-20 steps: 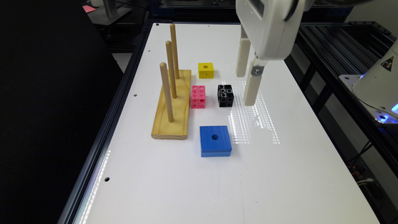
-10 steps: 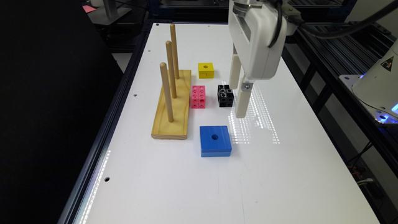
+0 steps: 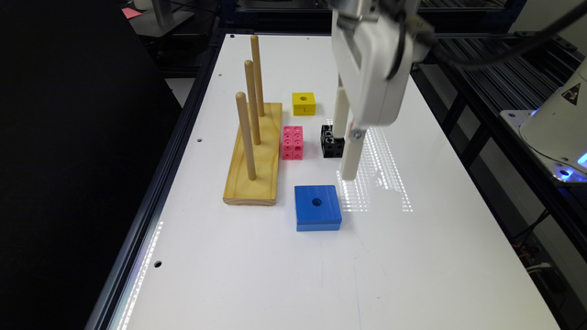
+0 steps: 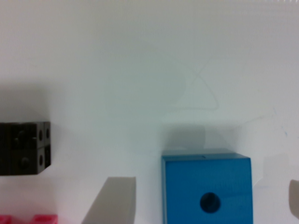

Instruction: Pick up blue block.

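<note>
White table (image 3: 412, 256) carries: wooden peg base (image 3: 257, 158), yellow cube (image 3: 304, 103), pink block (image 3: 292, 142), black block (image 3: 331, 143), blue block (image 3: 317, 207), all apart.

From my seat I can read no words, brands or numbers anywhere. The one sign I see is a yellow warning triangle (image 3: 571, 93) with a dark symbol, on the white machine base (image 3: 557, 133) at the exterior view's right; its symbol is too small to make out.

Bright overhead glare, blurry wrist view
</note>
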{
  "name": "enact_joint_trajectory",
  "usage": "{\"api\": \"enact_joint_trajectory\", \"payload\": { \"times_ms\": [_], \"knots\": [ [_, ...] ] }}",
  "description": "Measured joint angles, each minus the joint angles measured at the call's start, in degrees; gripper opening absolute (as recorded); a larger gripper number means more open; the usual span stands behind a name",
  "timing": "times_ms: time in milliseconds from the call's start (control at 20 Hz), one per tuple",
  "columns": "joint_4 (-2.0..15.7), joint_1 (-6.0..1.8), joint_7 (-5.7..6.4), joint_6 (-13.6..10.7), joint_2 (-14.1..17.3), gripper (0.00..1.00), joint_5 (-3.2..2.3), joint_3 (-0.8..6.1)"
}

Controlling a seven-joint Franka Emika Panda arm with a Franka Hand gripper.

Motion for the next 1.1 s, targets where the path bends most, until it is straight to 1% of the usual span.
{"api": "enact_joint_trajectory", "payload": {
  "times_ms": [100, 150, 200, 350, 450, 750, 800, 900, 1000, 1100],
  "knots": [
    [0.29, 0.00, 0.07, 2.31, 2.40, 1.00, -0.58, -0.17],
    [0.65, 0.00, 0.07, 3.02, 3.39, 1.00, -0.70, -0.23],
    [1.29, 0.02, 0.07, 3.33, 4.30, 1.00, -0.80, -0.25],
    [3.30, 0.11, 0.08, 3.09, 5.70, 1.00, -0.86, -0.25],
    [3.89, 0.14, 0.09, 3.07, 6.02, 1.00, -0.87, -0.24],
    [4.11, 0.15, 0.10, 3.16, 6.51, 1.00, -0.91, -0.21],
    [4.11, 0.15, 0.12, 3.48, 7.11, 1.00, -1.05, -0.22],
    [4.18, 0.15, 0.28, 5.02, 9.02, 1.00, -1.65, -0.32],
    [4.37, 0.15, 0.30, 6.27, 10.56, 1.00, -1.92, -0.42],
    [4.80, 0.15, 0.30, 6.54, 11.37, 1.00, -2.07, -0.48]
  ]
}}
